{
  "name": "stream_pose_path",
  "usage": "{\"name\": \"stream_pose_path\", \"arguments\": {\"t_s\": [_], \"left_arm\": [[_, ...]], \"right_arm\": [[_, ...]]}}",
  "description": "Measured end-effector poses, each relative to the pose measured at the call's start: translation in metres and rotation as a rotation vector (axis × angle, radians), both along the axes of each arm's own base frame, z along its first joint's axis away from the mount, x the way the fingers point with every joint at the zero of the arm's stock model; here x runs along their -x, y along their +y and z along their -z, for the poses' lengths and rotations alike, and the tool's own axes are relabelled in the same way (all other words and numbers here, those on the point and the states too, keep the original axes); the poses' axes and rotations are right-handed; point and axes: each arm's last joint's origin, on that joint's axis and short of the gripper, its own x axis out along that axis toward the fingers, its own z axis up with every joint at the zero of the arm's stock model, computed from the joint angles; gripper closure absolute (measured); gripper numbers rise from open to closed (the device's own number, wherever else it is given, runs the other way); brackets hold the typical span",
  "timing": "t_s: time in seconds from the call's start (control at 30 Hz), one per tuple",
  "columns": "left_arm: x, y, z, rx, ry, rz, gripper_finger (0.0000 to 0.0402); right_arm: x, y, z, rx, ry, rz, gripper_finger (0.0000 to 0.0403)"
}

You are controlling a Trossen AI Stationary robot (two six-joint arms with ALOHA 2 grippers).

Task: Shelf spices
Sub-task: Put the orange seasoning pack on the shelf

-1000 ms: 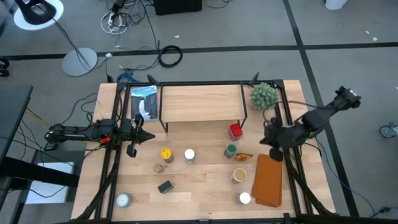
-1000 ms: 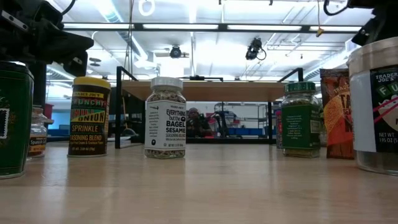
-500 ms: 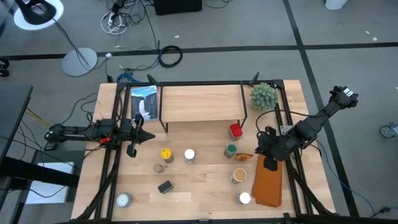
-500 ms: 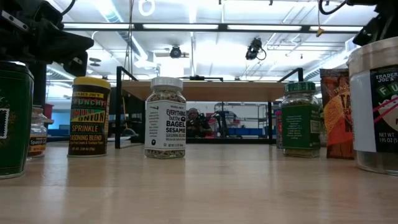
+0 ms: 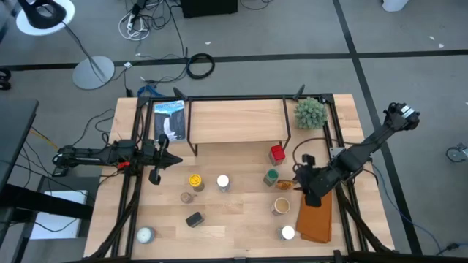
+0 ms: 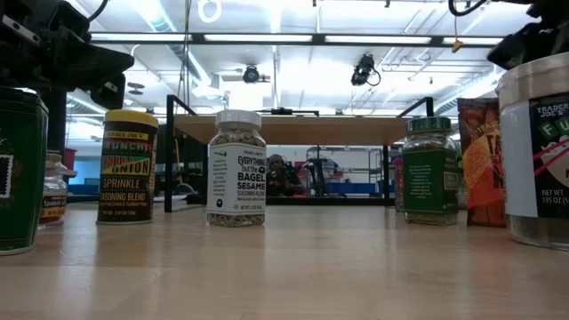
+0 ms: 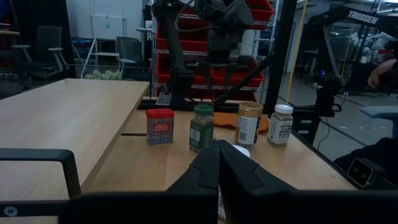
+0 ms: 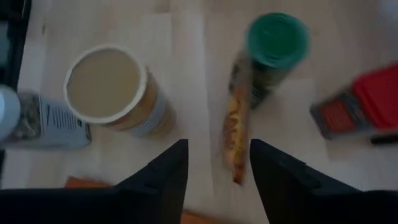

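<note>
the right gripper (image 5: 299, 177), its fingers parted and empty, hangs right of frame centre over an orange packet (image 5: 287, 184) beside the green-lidded jar (image 5: 271, 177). the shelf (image 5: 235, 120) sits upper centre. a skewed descent could topple that jar. the left gripper (image 5: 157, 175) waits clenched at left.

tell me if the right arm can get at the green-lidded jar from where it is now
Probably yes. The right gripper hangs just beside the green-lidded jar with its fingers parted and empty. Only a thin orange packet lies between them, close against the jar, and could get nudged.
</note>
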Motion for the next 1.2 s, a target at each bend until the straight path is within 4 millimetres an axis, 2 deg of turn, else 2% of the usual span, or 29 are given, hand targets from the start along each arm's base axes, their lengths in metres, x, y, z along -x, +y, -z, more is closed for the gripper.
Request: {"name": "stream_pose_path", "arguments": {"t_s": [0.17, 0.4, 0.53, 0.7, 0.83, 0.97, 1.2], "left_arm": [[0.0, 0.0, 0.0, 0.0, 0.0, 0.0, 0.0395], [0.0, 0.0, 0.0, 0.0, 0.0, 0.0, 0.0395], [0.0, 0.0, 0.0, 0.0, 0.0, 0.0, 0.0395], [0.0, 0.0, 0.0, 0.0, 0.0, 0.0, 0.0395], [0.0, 0.0, 0.0, 0.0, 0.0, -0.001, 0.0395], [0.0, 0.0, 0.0, 0.0, 0.0, 0.0, 0.0395], [0.0, 0.0, 0.0, 0.0, 0.001, 0.0, 0.0395]], "right_arm": [[-0.009, 0.002, 0.007, 0.052, 0.006, -0.003, 0.0229], [-0.017, -0.004, 0.01, 0.033, 0.008, 0.078, 0.0259], [-0.021, -0.006, 0.009, 0.012, -0.017, 0.093, 0.0303], [-0.022, -0.007, 0.009, 0.012, -0.018, 0.093, 0.0386], [-0.022, -0.007, 0.007, 0.031, -0.015, 0.068, 0.0395], [-0.026, -0.005, -0.01, 0.033, -0.046, 0.038, 0.04], [-0.031, -0.014, -0.059, 0.105, -0.077, -0.024, 0.0401]]}}
